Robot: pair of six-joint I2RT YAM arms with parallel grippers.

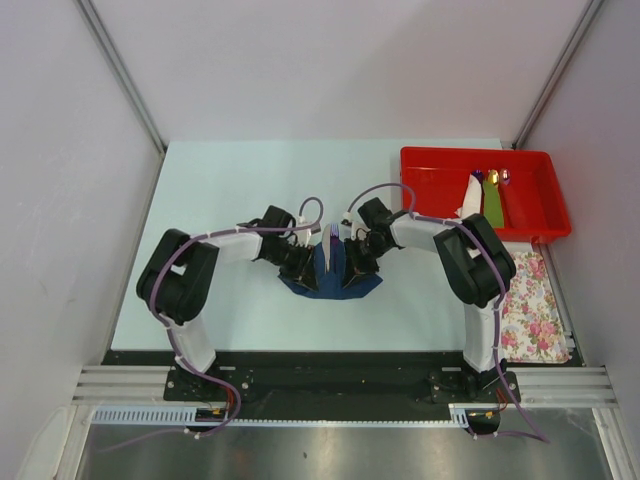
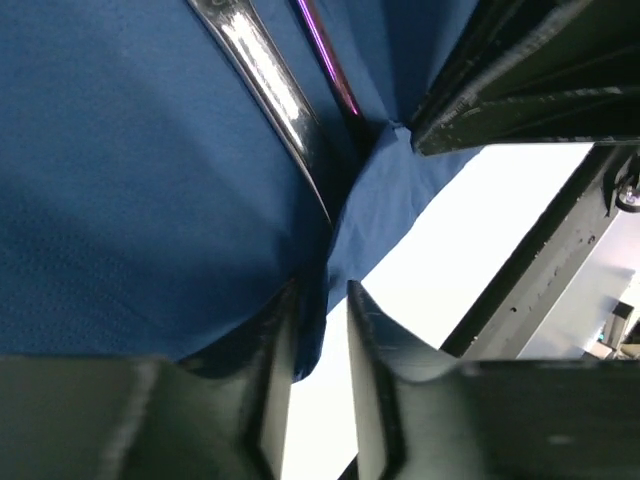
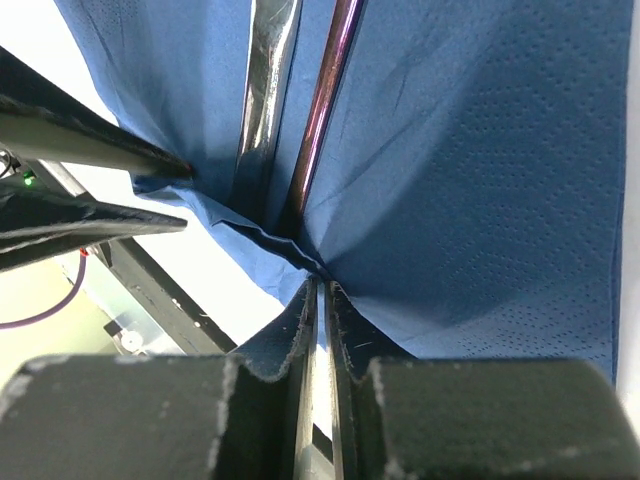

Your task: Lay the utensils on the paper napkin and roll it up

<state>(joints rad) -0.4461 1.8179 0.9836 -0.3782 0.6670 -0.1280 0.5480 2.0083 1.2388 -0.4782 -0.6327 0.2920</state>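
The dark blue paper napkin point(image 1: 330, 280) lies at the table's middle, bunched up between both grippers. A shiny dark grey knife-like utensil point(image 2: 270, 90) and a thin purple-sheened utensil point(image 2: 330, 60) lie in its fold; both also show in the right wrist view, the knife point(image 3: 265, 80) and the purple one point(image 3: 325, 100). My left gripper point(image 2: 320, 295) has its jaws apart, with a napkin edge hanging between them against one finger. My right gripper point(image 3: 321, 285) is shut on the napkin's edge. In the top view, the left gripper point(image 1: 305, 262) and the right gripper point(image 1: 352, 262) face each other.
A red tray point(image 1: 440, 165) at the back right holds more utensils point(image 1: 493, 195) and a white piece. A pink-flowered white cloth point(image 1: 530, 300) lies at the right edge beside the right arm.
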